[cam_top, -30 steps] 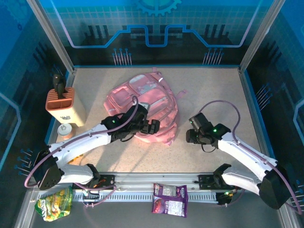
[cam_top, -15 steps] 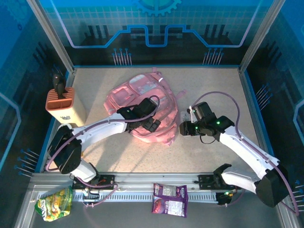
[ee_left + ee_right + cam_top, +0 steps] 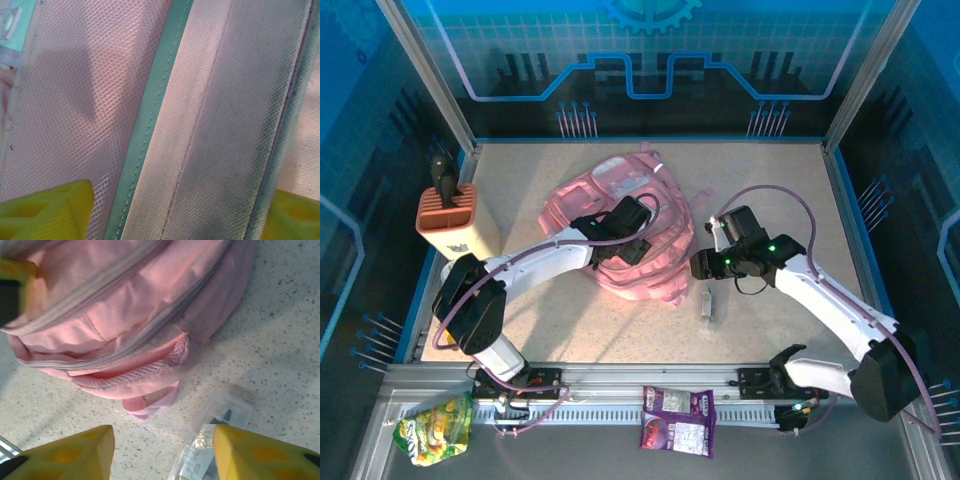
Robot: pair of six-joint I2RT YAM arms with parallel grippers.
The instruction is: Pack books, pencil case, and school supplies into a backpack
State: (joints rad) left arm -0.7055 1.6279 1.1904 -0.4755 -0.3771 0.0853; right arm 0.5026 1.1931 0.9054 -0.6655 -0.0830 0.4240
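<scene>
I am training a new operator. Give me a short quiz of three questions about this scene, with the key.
1. True or false: the clear tube lies inside the pink backpack.
2. Where does the orange-and-cream holder stand? A) left table edge B) right table edge C) on the backpack
3. What colour is the packet between the arm bases?
Key: 1 false, it lies on the table; 2 A; 3 purple.

Pink backpack (image 3: 670, 240) lies slumped mid-table; a slim clear-and-silver tube (image 3: 707, 304) rests on the tabletop just beside its near corner.
</scene>
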